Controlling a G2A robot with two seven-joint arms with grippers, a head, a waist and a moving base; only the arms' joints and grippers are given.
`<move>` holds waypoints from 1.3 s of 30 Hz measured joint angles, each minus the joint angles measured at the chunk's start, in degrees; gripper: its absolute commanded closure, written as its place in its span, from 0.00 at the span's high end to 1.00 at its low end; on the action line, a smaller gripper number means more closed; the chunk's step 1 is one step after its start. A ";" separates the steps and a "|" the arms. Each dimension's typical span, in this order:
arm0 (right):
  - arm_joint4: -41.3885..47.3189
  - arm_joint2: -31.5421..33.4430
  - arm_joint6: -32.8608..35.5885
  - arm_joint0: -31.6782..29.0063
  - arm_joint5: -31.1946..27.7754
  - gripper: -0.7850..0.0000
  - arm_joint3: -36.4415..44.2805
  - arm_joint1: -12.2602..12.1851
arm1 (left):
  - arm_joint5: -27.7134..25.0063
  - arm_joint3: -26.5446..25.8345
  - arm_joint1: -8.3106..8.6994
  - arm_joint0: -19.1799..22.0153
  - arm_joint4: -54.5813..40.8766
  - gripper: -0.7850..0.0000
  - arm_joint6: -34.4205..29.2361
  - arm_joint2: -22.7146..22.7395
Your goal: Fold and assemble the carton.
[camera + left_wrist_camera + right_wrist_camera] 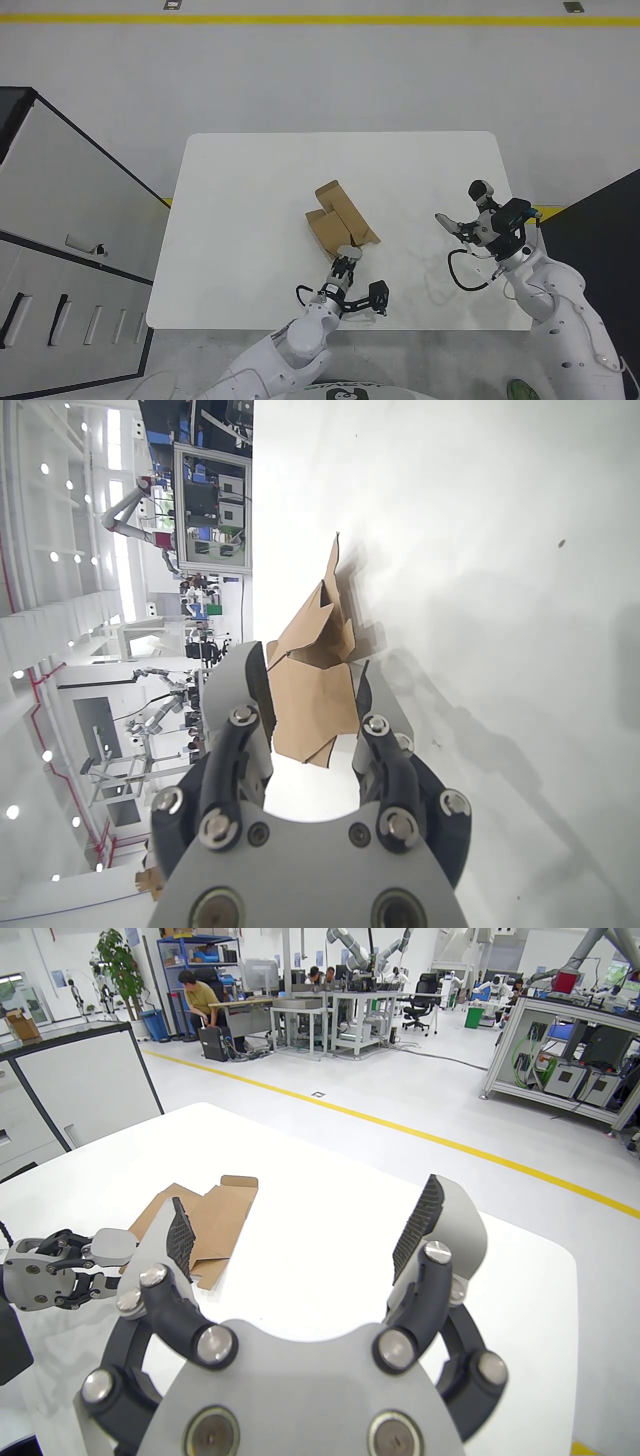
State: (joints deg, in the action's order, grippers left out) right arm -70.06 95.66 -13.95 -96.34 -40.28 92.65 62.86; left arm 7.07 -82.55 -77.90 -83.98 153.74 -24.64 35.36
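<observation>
A brown cardboard carton (338, 218) lies partly folded near the middle of the white table (250, 180), with flaps sticking out at several angles. My left gripper (346, 258) is at the carton's near corner. In the left wrist view its fingers (260, 685) stand partly closed on either side of a raised flap of the carton (312, 705), which touches both pads. My right gripper (305, 1193) hovers open over the table's right side, with nothing between its fingers. From there the carton (220, 1218) lies farther off, beyond one fingertip. In the top view the right gripper (458, 205) is well to the right of the carton.
A grey cabinet (60, 200) with a black frame stands beside the table's left edge. A yellow floor line (320, 18) runs beyond the far edge. Bare tabletop surrounds the carton except where my left gripper is.
</observation>
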 measured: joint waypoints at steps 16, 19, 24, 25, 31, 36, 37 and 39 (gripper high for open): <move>0.00 0.00 0.00 0.00 0.00 1.00 0.00 0.00 | 0.00 2.55 -1.40 0.03 1.72 0.64 -0.91 0.11; 0.00 0.00 0.00 0.00 0.00 1.00 0.00 0.00 | 0.75 2.91 -1.64 0.00 2.31 0.49 -1.98 0.39; 0.00 0.00 0.00 0.00 0.00 1.00 0.00 0.00 | 2.40 3.28 -2.01 -0.24 2.69 0.43 -3.25 0.97; 0.00 0.00 0.00 0.00 0.00 1.00 0.00 0.00 | 2.50 3.43 -2.07 -0.28 2.71 0.42 -3.25 1.08; 0.00 0.00 0.00 0.00 0.00 1.00 0.00 0.00 | 2.46 3.91 -2.40 -0.40 2.75 0.23 -3.19 1.52; 0.00 0.00 0.00 0.00 0.00 1.00 0.00 0.00 | 3.79 3.22 -2.46 -0.86 3.35 0.00 -3.19 2.14; 0.00 0.00 0.00 0.00 0.00 1.00 0.00 0.00 | 4.31 2.79 -2.39 -1.11 3.64 0.00 -2.86 2.40; 0.00 0.00 0.00 0.00 0.00 1.00 0.00 0.00 | 5.01 1.99 -2.21 -1.62 4.38 0.00 -2.38 2.86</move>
State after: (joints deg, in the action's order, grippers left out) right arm -70.06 95.66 -13.95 -96.34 -40.28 92.65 62.86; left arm 12.09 -80.56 -80.10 -85.60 158.13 -27.02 38.22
